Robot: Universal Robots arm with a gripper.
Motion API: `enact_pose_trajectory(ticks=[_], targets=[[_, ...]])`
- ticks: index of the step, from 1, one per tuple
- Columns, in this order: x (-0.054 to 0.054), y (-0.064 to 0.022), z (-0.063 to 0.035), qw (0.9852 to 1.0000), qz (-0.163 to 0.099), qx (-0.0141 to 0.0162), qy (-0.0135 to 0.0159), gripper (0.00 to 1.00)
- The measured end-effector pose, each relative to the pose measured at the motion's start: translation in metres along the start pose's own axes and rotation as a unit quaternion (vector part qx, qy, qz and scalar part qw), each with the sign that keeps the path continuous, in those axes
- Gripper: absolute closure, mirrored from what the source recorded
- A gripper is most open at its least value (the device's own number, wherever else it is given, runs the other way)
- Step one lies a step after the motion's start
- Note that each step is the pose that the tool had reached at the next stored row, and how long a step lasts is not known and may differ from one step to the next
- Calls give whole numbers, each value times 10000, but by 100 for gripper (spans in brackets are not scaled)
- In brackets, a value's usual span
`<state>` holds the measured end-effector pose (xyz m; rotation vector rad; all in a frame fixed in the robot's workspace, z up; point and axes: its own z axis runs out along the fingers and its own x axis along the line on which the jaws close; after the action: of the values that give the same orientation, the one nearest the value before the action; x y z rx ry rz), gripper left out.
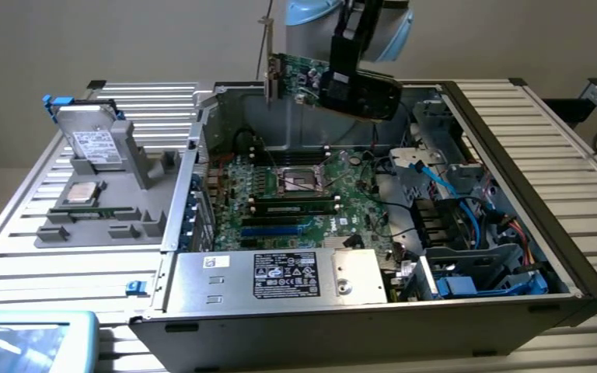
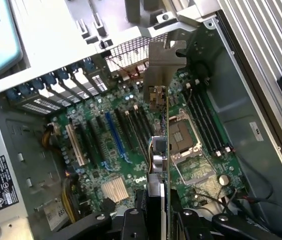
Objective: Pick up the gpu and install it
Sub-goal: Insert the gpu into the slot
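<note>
Currently, the gripper point(image 2: 157, 215) clamps the gpu point(image 2: 160, 150) on edge above the motherboard point(image 2: 201, 187), its long axis roughly along the expansion slots point(image 2: 115, 136), bracket point(image 2: 165, 65) toward the rear grille point(image 2: 126, 52).

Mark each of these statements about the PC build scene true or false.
1. The gripper is holding the gpu in the air over the open computer case. True.
2. The gpu is already seated in a slot on the motherboard. False: it hangs above the board, clear of every slot.
3. A hard drive stands on the grey fixture at the exterior view's left of the case. True.
4. A cooler covers the CPU socket. False: the socket is uncovered.
</note>
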<state>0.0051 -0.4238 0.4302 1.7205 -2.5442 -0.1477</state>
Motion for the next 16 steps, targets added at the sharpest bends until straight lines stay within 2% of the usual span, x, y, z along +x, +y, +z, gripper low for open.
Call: enact_pose_trajectory(ticks=[6,8,10,13,15,16], targets=[[0,-1,8,9987,-498,86,34,72],[0,-1,9,9980,-625,121,60,72],[0,-1,11,9971,-731,167,107,72],[0,-2,12,9957,-881,230,198,72],[0,-2,13,9943,-996,258,261,72],[0,-2,13,9936,-1063,270,283,72]])
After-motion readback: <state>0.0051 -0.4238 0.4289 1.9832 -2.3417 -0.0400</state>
